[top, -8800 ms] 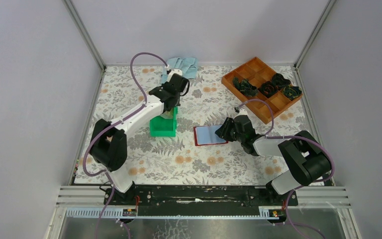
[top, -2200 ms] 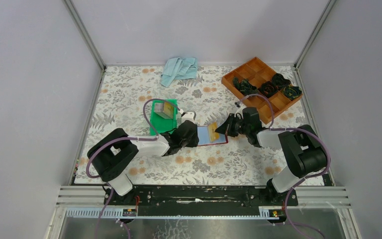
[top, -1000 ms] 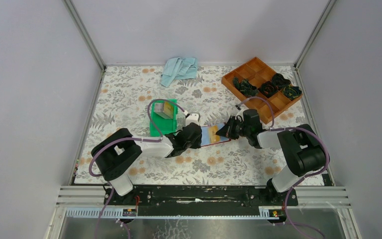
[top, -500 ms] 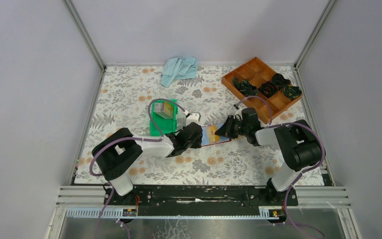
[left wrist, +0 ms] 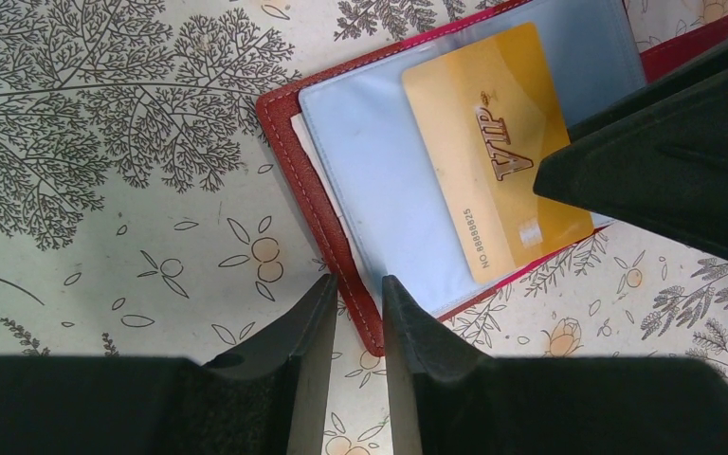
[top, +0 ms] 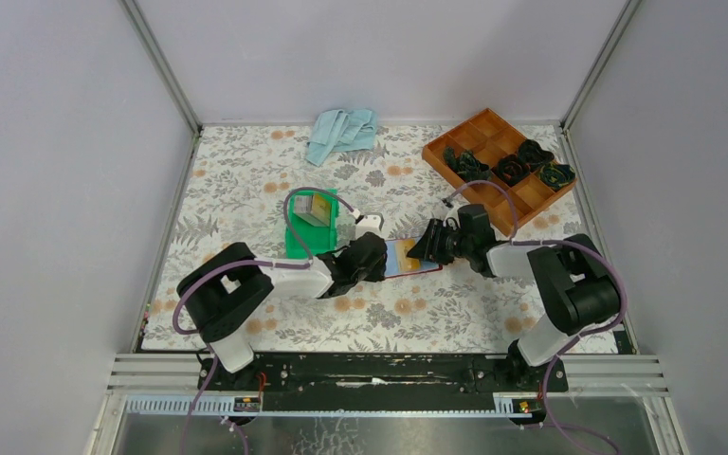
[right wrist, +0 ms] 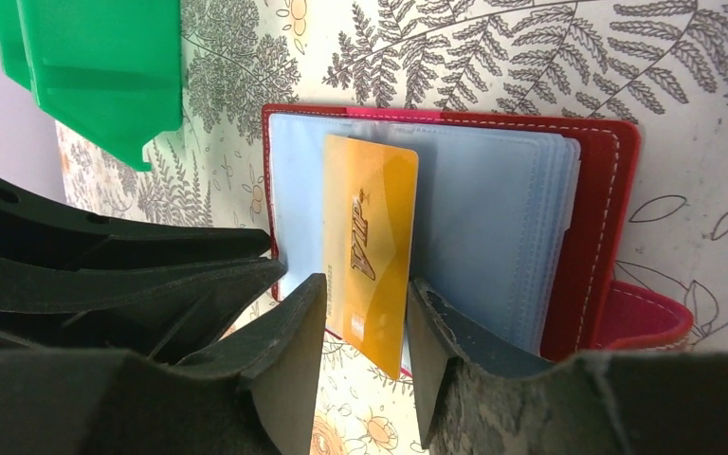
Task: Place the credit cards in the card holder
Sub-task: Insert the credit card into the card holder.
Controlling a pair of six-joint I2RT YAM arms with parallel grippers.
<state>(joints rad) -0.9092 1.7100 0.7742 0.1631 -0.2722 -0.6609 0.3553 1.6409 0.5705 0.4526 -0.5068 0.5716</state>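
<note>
Credit card [right wrist: 370, 237] is judged thin, stiff, slick; best pinched by long edges. Right fingers [right wrist: 284, 360] apart astride it; left fingers [left wrist: 308, 360] nearly together.

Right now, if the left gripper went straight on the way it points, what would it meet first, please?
Probably the card holder: its red border sits in the gap between the left gripper's jaws, though how high they hover is unclear.

Left arm stretched low, left gripper [left wrist: 355, 284] nearly closed, pinching the card holder [left wrist: 370, 190] edge between its tips, right arm low, right gripper [right wrist: 366, 284] directly opposite, facing it, fingers narrowly parted, grip not determinable.
</note>
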